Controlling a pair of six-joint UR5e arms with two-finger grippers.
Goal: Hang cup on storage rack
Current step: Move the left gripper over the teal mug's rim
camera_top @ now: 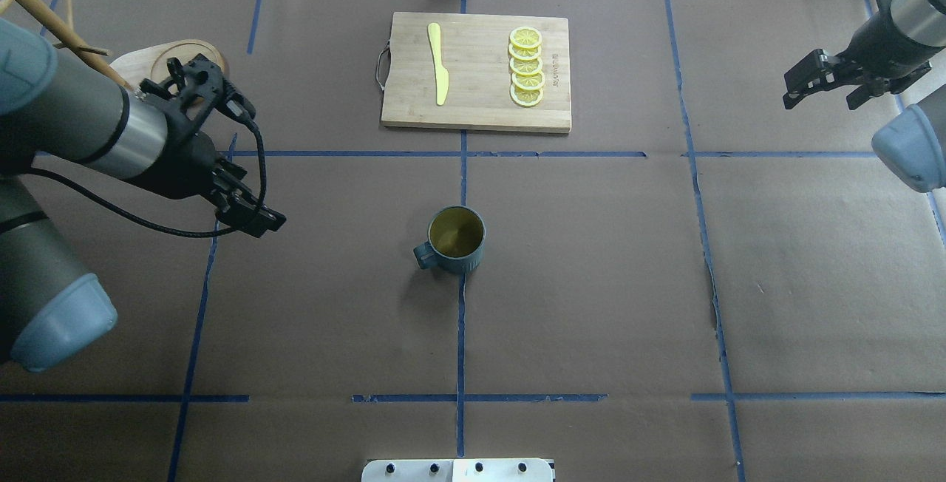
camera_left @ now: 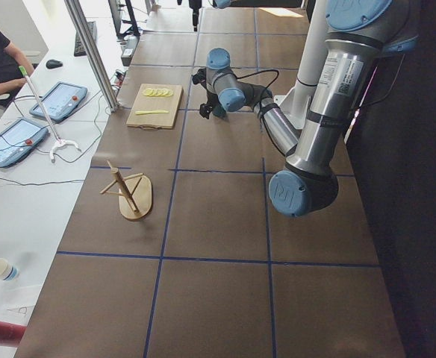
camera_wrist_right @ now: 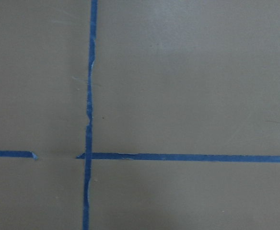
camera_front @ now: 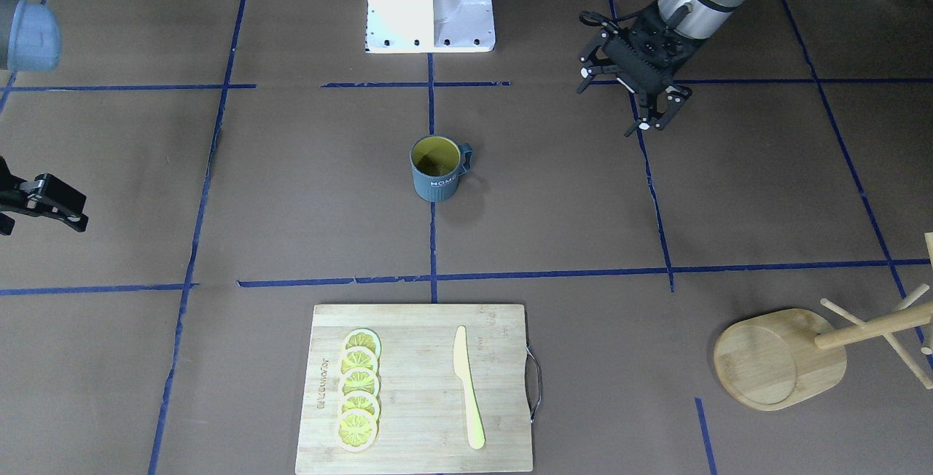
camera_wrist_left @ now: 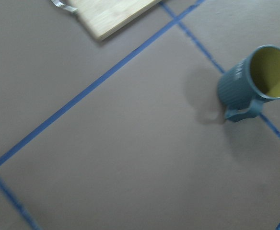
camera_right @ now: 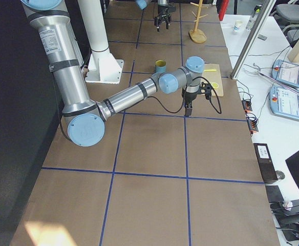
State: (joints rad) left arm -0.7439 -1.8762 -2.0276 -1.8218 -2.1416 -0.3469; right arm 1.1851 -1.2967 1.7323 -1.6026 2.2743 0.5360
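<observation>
The dark blue-grey cup stands upright at the table's middle, yellow-green inside, with its handle toward my left arm's side. It also shows in the overhead view and the left wrist view. The storage rack, a wooden mug tree, stands at the far corner on my left arm's side; the overhead view shows its base. My left gripper is open and empty above the table, between the rack and the cup. My right gripper is open and empty, far from the cup.
A bamboo cutting board at the far middle holds several lemon slices and a yellow knife. Blue tape lines cross the brown table cover. The white robot base is at the near edge.
</observation>
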